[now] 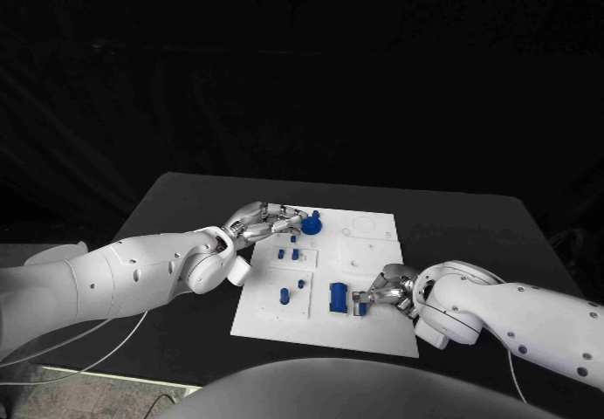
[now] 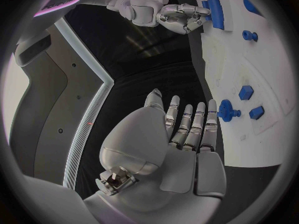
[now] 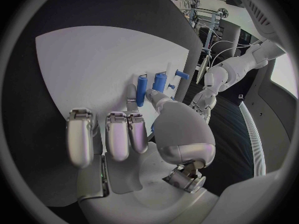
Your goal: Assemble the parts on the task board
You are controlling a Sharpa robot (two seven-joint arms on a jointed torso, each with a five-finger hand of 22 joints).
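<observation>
We see the white task board lying at the middle of the black table, with both arms working over it. The left hand reaches to the board's far edge, its fingers extended and together, the fingertips just beside or touching a blue gear-shaped part; we cannot tell whether it grips the part or only rests against it. The right hand sits at the board's near right side, fingers curled about a small blue piece just beside a larger blue block; whether it actually pinches that piece we cannot tell. Other small blue parts lie between the two hands. We judge the step in hand to be seating the small blue piece at the right hand, the assembly being only partly done. The next move calls for a secure hold, then careful alignment with the socket before pressing down.
</observation>
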